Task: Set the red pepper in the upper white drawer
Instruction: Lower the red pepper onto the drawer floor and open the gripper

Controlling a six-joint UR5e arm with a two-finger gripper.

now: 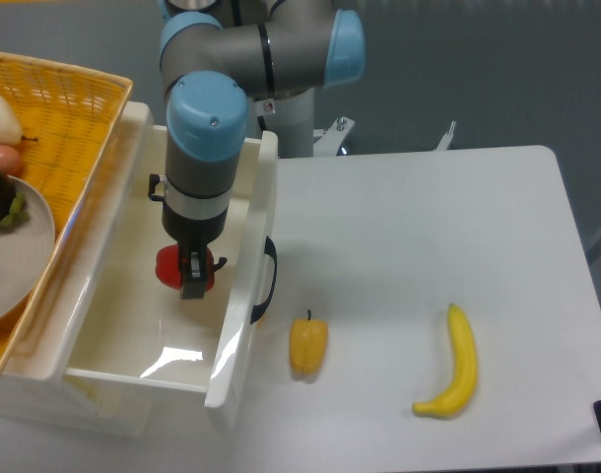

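Note:
The upper white drawer (243, 296) stands open at the left, its front panel with a dark curved handle (269, 281) facing right. My gripper (193, 274) reaches down inside the drawer and is shut on the red pepper (170, 267), which is glossy red with a short dark stem pointing right. The pepper is within the drawer's walls; I cannot tell whether it touches the drawer floor. My fingers hide the middle of the pepper.
A yellow woven basket (79, 89) sits over the drawer's left side, holding a plate (30, 246) with fruit. A yellow-orange pepper (307, 344) and a banana (454, 364) lie on the white table to the right.

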